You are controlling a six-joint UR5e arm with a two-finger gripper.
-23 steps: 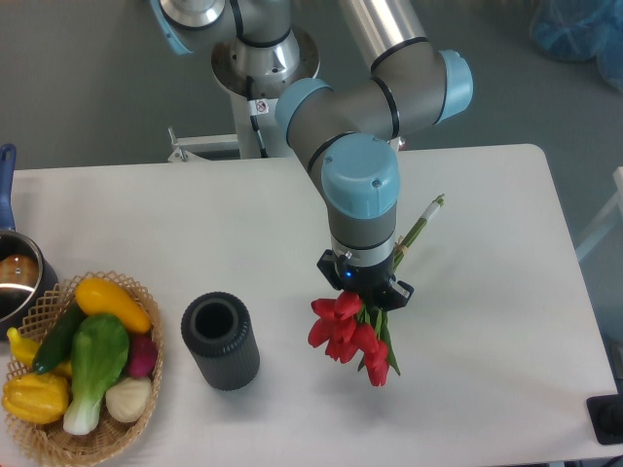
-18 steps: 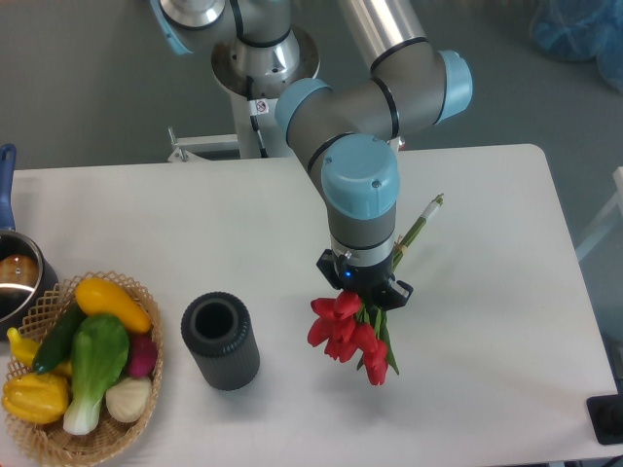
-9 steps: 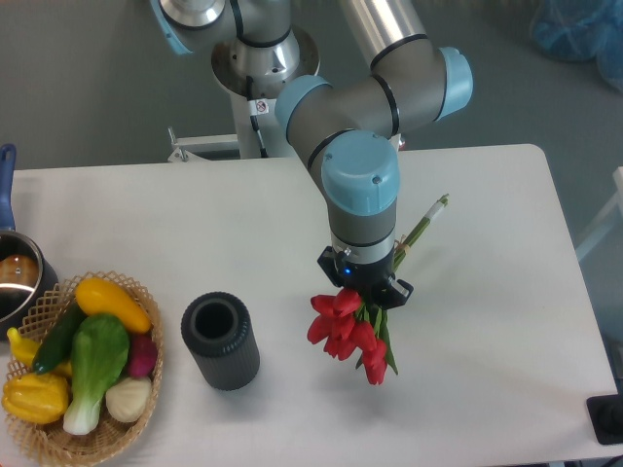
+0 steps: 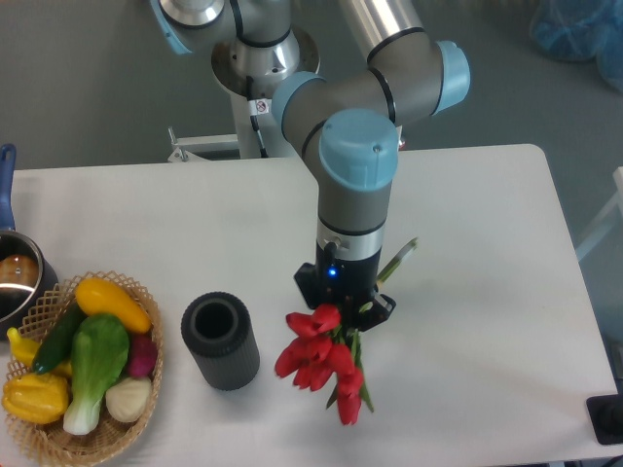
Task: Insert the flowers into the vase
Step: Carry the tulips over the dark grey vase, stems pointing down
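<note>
- The gripper (image 4: 343,300) points down over the table, clamped on the stems of the flowers (image 4: 318,358); its fingers are mostly hidden under the wrist, so the exact contact is hard to make out, though the bunch hangs from it.
- The red tulip heads spread below and toward the camera from the gripper, and a green stem end pokes out on the far right side of the wrist.
- The flowers are held above the white table (image 4: 487,243), to the right of the vase (image 4: 220,341) and not touching it.
- The vase stands upright with its round mouth open and nothing inside it.
- Further left sits a wicker basket (image 4: 44,438) of colourful vegetables, and at the left edge a metal pot (image 4: 15,282) with a blue handle.
</note>
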